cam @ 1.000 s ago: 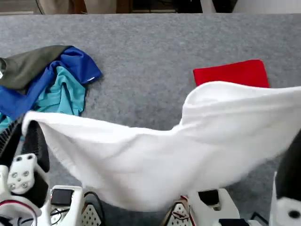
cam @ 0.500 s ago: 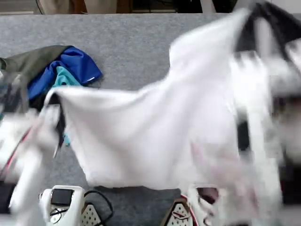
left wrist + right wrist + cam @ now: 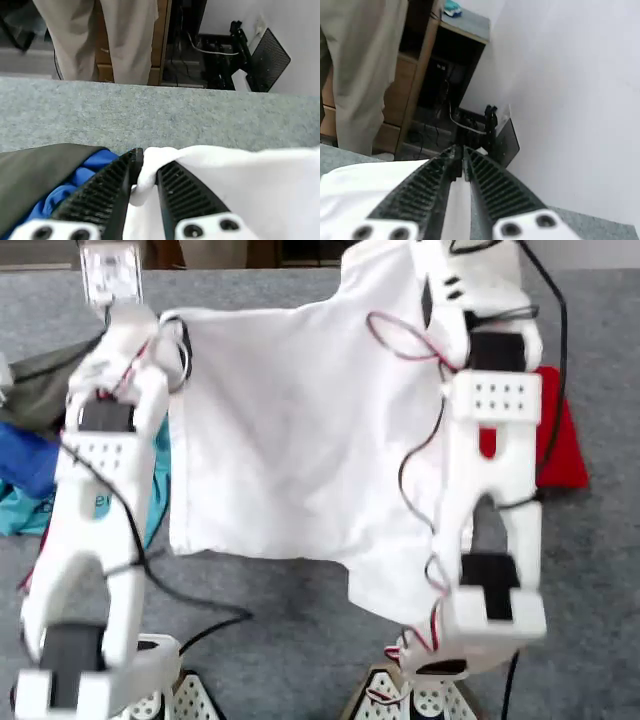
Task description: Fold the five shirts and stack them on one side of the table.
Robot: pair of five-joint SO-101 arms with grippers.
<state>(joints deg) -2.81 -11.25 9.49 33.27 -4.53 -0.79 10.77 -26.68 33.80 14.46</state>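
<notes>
Two sets of jaws are clenched on one white shirt (image 3: 290,440), each on its far edge, one toward either end. My left arm (image 3: 95,500) runs along the shirt's left side. In its wrist view the left jaws pinch a bunched fold of the white cloth right at their tips, with the rest of the cloth trailing away to one side. My right arm (image 3: 495,400) reaches over the shirt's right part. In its wrist view the right jaws are shut tight, with white cloth caught between them. From above, the shirt hangs spread between the two grips and its near hem lies on the grey desk (image 3: 290,640). A folded red shirt (image 3: 560,455) lies on the desk just beyond the right arm, partly hidden by it. On the left, beside the left arm, a dark olive shirt (image 3: 35,400), a blue shirt (image 3: 25,465) and a teal shirt (image 3: 20,515) lie in a loose heap. The blue one is just beside the left jaws.
</notes>
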